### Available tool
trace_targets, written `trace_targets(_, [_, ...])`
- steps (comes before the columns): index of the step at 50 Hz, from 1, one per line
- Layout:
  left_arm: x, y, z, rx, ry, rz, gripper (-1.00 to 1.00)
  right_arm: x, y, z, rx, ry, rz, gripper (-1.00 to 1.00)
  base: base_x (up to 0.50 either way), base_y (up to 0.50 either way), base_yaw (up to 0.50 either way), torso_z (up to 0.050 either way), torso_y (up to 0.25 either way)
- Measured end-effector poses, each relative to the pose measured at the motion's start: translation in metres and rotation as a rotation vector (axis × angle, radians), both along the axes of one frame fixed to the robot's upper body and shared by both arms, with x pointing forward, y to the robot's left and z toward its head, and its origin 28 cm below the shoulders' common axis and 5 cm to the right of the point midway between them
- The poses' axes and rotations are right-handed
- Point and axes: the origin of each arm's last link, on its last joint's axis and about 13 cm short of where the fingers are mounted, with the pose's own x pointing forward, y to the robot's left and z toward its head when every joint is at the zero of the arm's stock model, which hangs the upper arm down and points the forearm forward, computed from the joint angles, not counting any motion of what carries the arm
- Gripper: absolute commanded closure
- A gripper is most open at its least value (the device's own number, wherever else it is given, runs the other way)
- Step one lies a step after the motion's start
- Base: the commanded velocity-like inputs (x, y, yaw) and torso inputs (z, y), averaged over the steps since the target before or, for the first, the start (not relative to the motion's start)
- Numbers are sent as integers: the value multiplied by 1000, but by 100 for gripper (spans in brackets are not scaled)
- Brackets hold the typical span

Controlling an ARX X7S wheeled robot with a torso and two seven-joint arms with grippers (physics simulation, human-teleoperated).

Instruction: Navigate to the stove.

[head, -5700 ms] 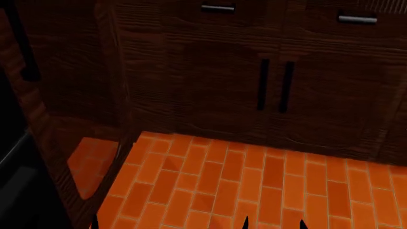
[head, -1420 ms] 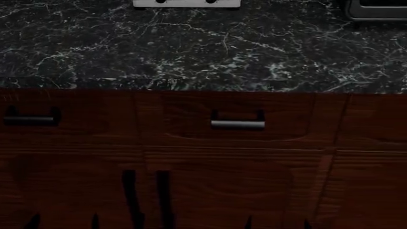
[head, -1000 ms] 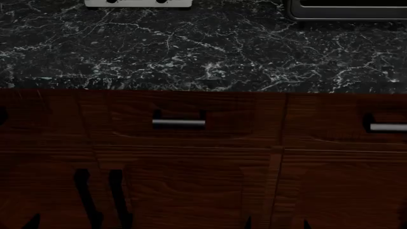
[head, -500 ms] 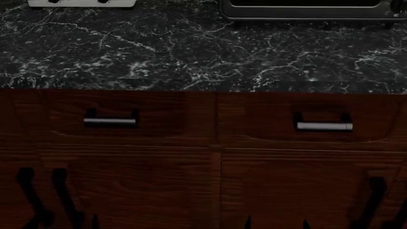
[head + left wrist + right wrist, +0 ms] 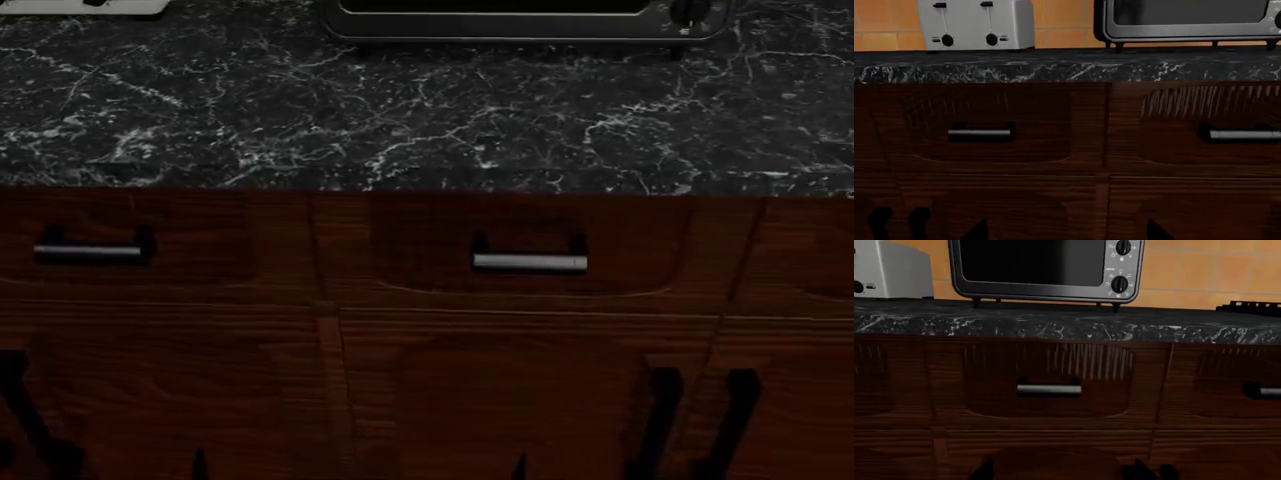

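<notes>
Presently the robot is facing a run of dark wooden cabinets (image 5: 400,380) at close range, both arms sitting low in front of the doors. Only dark tips are showing: the left gripper (image 5: 977,231) and the right gripper (image 5: 1067,471) are each poking into the bottom of their wrist views, and whether their jaws are apart or together cannot be told.

The countertop (image 5: 427,110) is lying in black stone with white veining, its front edge running straight and square above the drawers. The drawer fronts are showing recessed panels and short brushed-metal bar handles (image 5: 530,263); the doors below are carrying thin black vertical pulls (image 5: 697,420).

At the far side of the counter a dark grey toaster oven (image 5: 1046,270) with two round knobs is standing on small feet, and a silver toaster (image 5: 976,24) is sitting to its left, against an orange tiled wall (image 5: 1201,275).

The stove (image 5: 1254,307) is showing only as a black grate at the far right edge of the counter in the right wrist view, well to the right of the toaster oven.
</notes>
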Motion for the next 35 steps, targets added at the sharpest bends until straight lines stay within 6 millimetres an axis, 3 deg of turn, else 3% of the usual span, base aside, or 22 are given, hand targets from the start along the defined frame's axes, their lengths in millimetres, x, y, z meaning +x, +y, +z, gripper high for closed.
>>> trace_targets(35, [0,0,0,-1,0,-1,-100,0,0,0,-4,-2,2,-100,-500,-2,0,0,0])
